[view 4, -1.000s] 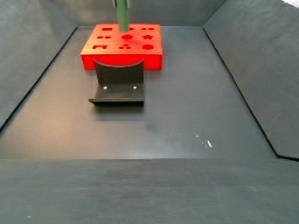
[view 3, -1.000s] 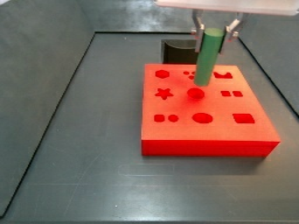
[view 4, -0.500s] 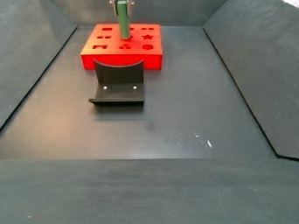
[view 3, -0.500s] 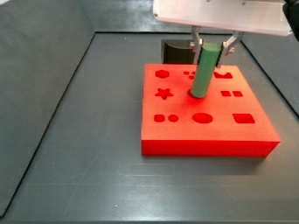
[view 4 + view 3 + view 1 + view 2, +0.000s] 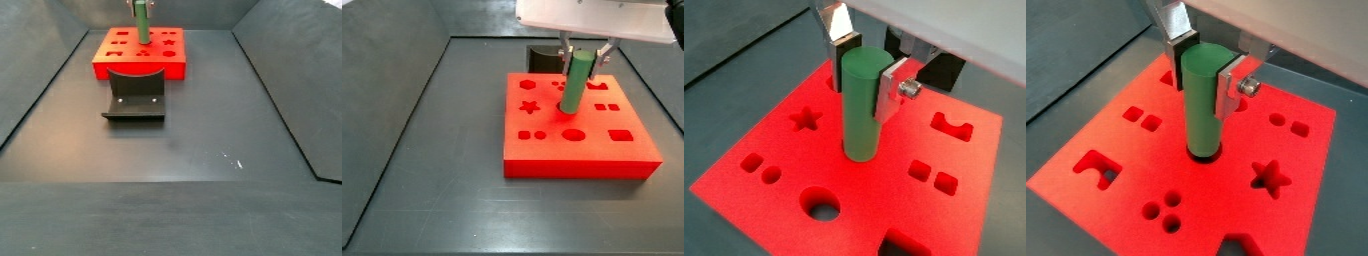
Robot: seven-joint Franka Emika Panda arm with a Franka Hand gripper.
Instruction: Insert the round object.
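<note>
Over the red block (image 5: pixel 580 125): the claw (image 5: pixel 865 62) pinches the green peg (image 5: pixel 862 105) near its top.
Peg's long way: straight up and down.
Peg's low end: just over the round hole.

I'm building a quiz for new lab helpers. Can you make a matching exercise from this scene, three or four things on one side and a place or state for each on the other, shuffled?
Things:
1. green peg
2. red block
3. dark grey curved holder
4. gripper

States:
A. lies on the floor beside the block
B. upright, lower end just over a round hole
C. shut on the peg's upper part
D. has star, round and square cut-outs on top

Pairs: 1-B, 2-D, 3-A, 4-C
</note>
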